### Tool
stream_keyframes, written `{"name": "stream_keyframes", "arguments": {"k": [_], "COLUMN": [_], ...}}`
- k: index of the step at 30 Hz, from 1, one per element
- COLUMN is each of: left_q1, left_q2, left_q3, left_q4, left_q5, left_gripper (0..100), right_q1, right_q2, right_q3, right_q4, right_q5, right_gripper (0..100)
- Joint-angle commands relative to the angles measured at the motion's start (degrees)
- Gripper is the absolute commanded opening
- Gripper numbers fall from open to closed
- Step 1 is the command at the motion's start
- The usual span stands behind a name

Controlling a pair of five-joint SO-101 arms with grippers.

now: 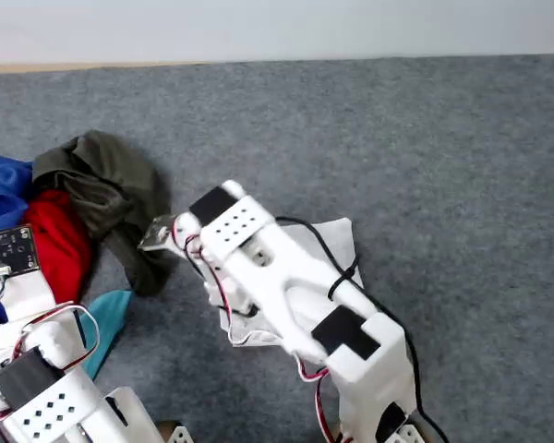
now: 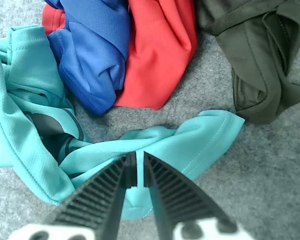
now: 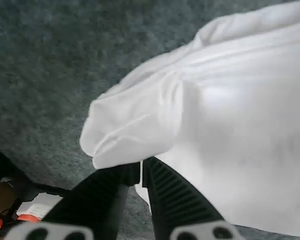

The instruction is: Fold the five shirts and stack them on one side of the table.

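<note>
table: grey felt-like cover with a short nubbly pile, running back to a pale wall.
right jaws: the right gripper has ribbed black fingers drawn in to a thin slit, nipping an edge of the white shirt.
white shirt: smooth thin cloth. a soft rounded fold bunches right at the fingertips, and the rest lies mid-table under the right arm.
left jaws: the left gripper has the same ribbed black fingers, almost closed. teal cloth shows in the slit and creases run toward the tips, but whether it grips the teal shirt is hard to make out.
teal shirt: fine mesh knit with a stitched hem, crumpled, one long curved flap lying flat. it sits at the near left of the table.
heap: the blue shirt, mesh and balled up, touches the red shirt, which lies in smooth folds. the olive shirt, heavier and matte with thick creases, lies just beside the red one at the table's left side.
right arm: white plastic shell with a black cable looped along it. its tip is near the olive shirt.
</note>
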Motion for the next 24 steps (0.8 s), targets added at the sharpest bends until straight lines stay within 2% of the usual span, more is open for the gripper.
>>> {"name": "stream_keyframes", "arguments": {"k": [1, 14, 20, 24], "left_q1": [0.0, 0.1, 0.1, 0.2], "left_q2": [-0.6, -0.6, -0.6, -0.6], "left_q3": [-1.8, -1.8, -1.8, -1.8], "left_q4": [0.0, 0.0, 0.0, 0.0], "left_q5": [0.3, 0.3, 0.3, 0.3], "left_gripper": [3, 3, 3, 3], "right_q1": [-2.4, -4.4, -4.3, -5.1], "right_q2": [-2.0, 2.8, -2.3, -4.2], "right_q3": [0.9, 5.9, 1.1, 0.9], "right_q4": [2.4, -3.6, 1.4, 1.2], "right_q5": [-1.2, -1.2, -1.1, -1.1], "right_gripper": [0.9, 0.9, 0.9, 0.9]}}
